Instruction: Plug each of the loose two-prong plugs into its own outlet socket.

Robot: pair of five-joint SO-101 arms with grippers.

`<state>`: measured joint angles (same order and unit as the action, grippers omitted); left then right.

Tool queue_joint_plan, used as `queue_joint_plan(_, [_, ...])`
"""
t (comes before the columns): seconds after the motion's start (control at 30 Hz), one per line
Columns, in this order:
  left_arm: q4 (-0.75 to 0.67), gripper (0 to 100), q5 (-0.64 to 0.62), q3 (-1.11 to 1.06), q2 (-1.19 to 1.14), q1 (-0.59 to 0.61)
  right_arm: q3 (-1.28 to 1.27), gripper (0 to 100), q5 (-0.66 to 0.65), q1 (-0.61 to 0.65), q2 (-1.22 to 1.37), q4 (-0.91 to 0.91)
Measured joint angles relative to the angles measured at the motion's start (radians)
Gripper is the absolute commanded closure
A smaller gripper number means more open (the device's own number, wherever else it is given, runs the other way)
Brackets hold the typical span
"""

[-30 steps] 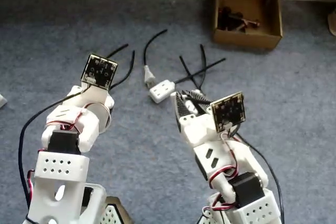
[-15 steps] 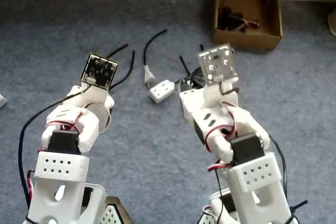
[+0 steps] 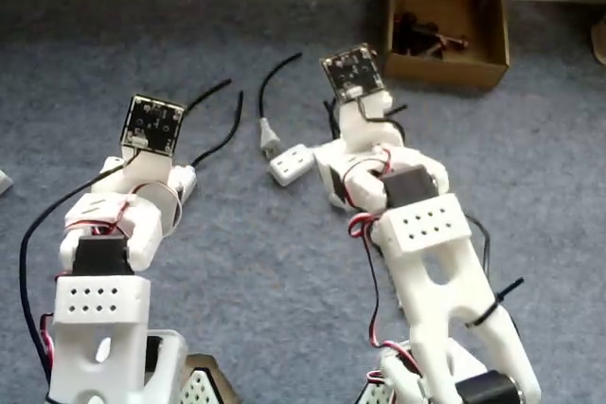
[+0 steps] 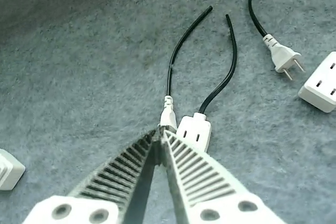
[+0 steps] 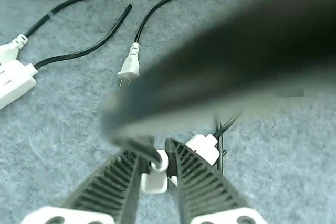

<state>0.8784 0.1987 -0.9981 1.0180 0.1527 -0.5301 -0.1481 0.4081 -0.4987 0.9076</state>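
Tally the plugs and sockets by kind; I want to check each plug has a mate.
White two-prong plugs on black cords: 3
White plastic outlet sockets: 3
Total: 6
A white block at the view's edge is too cut off to classify.

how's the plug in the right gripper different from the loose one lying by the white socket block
The gripped plug is clamped in the jaws of the right gripper, its prongs hidden. The loose plug lies free on the carpet, touched by nothing, both prongs showing. Both are white with black cords.
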Motion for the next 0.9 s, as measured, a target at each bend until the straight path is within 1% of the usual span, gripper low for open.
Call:
queue_joint_plan(0.2, [-0.002, 100, 0.0, 0.0, 0.0, 0.068, 0.123, 99.3, -0.041, -0.002, 0.144, 0.0])
queue_joint_plan(0.5, [-0.002, 100, 0.0, 0.0, 0.0, 0.146, 0.292, 99.3, -0.049, -0.002, 0.362, -0.005])
queue_joint_plan(0.6, [-0.002, 100, 0.0, 0.0, 0.0, 0.15, 0.304, 99.3, -0.048, -0.002, 0.381, -0.066])
queue_joint_plan(0.73, [-0.002, 100, 0.0, 0.0, 0.0, 0.15, 0.299, 99.2, 0.006, -0.002, 0.381, -0.181])
queue_joint_plan(0.9, [-0.002, 100, 0.0, 0.0, 0.0, 0.15, 0.157, 99.2, 0.064, 0.015, 0.381, -0.353])
